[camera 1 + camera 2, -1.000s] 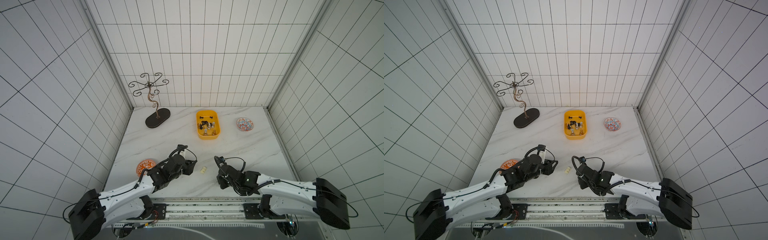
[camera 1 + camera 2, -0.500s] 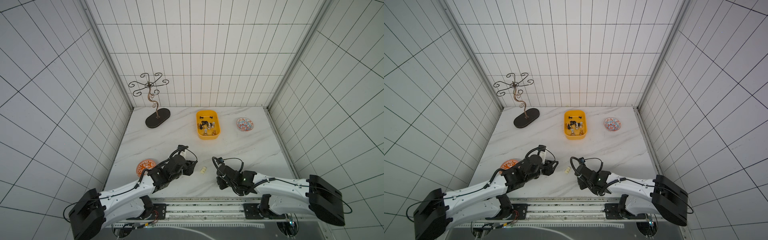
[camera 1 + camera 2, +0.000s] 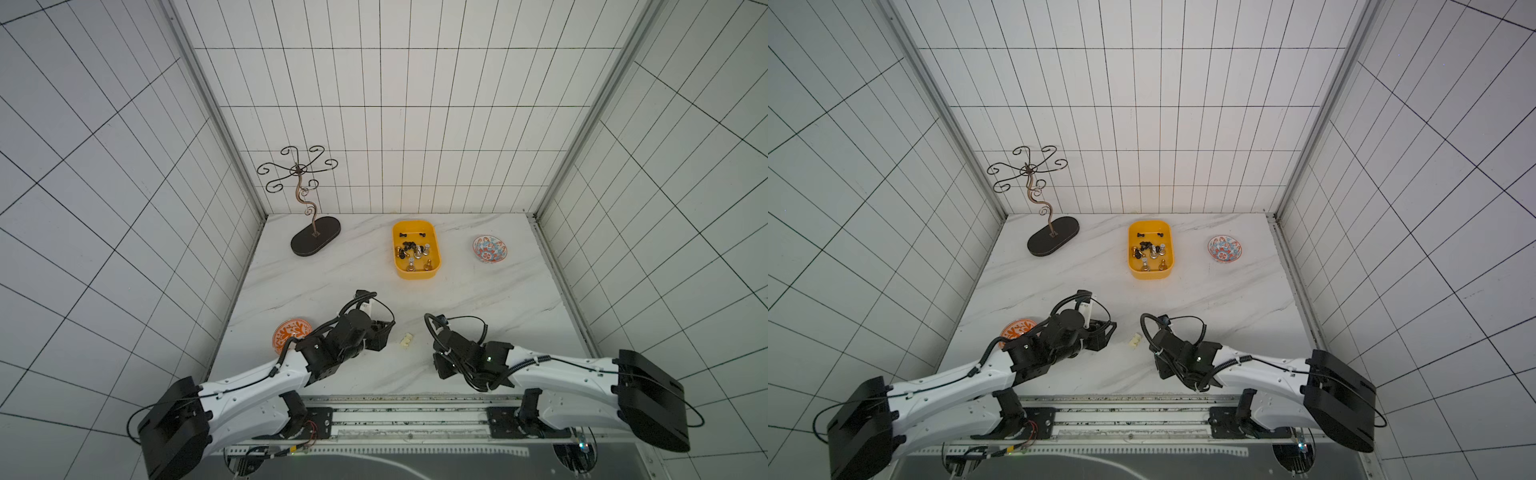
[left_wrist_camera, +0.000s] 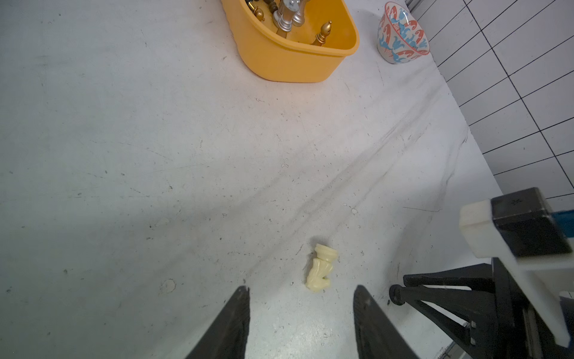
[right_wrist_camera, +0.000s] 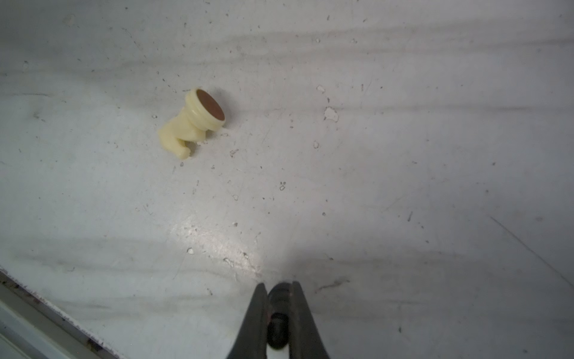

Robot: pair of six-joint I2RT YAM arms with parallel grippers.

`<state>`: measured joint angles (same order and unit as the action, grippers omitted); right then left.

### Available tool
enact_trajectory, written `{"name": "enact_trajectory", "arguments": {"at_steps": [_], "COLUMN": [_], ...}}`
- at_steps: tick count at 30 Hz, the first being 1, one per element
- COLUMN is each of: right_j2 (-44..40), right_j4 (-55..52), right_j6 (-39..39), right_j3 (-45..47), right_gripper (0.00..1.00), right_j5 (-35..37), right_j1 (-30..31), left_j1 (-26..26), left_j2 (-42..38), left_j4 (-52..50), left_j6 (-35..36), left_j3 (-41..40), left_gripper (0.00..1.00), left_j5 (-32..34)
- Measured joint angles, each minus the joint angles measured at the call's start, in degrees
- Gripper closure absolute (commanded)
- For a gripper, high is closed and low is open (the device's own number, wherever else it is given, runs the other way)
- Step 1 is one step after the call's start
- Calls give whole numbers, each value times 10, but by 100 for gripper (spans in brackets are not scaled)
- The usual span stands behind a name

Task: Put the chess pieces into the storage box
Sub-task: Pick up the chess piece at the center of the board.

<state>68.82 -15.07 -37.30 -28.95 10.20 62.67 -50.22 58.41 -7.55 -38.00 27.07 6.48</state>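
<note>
left gripper [image 4: 301,289]: I see its jaws spread, with nothing between them.
cream knight [image 4: 321,272]: lies on its side on the marble table [image 3: 332,282], just ahead of the left gripper, between both arms.
right gripper [image 5: 279,287]: pressed together, pinching a black pawn [image 5: 279,314].
storage box [image 3: 417,274]: I see it well apart, at the far side, holding black, silver and gold pieces [image 3: 415,251].

On the near side of the storage box [image 3: 417,274], a broad stretch of bare marble is left open as far as the lone cream piece [image 3: 407,340]. To the box's right, a patterned bowl [image 3: 489,248] is set well apart; to its left, a tall wire stand [image 3: 315,241]. Inside, the near half is crowded by upright chess pieces [image 3: 417,251]; the far end is barer.
</note>
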Motion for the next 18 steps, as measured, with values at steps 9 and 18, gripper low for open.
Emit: {"name": "enact_trajectory", "arguments": {"at_steps": [9,18], "right_j2": [-5,-10], "right_j4": [-5,-10], "right_j6": [2,18], "right_j3": [0,-1], "right_gripper": [89,89], "right_j5": [3,7], "right_j1": [0,-9], "left_j1": [-1,-1], "left_j2": [0,-2], "left_j4": [0,0], "left_j6": [0,0], "left_j3": [0,0], "left_gripper": [47,47], "left_j5": [1,2]}}
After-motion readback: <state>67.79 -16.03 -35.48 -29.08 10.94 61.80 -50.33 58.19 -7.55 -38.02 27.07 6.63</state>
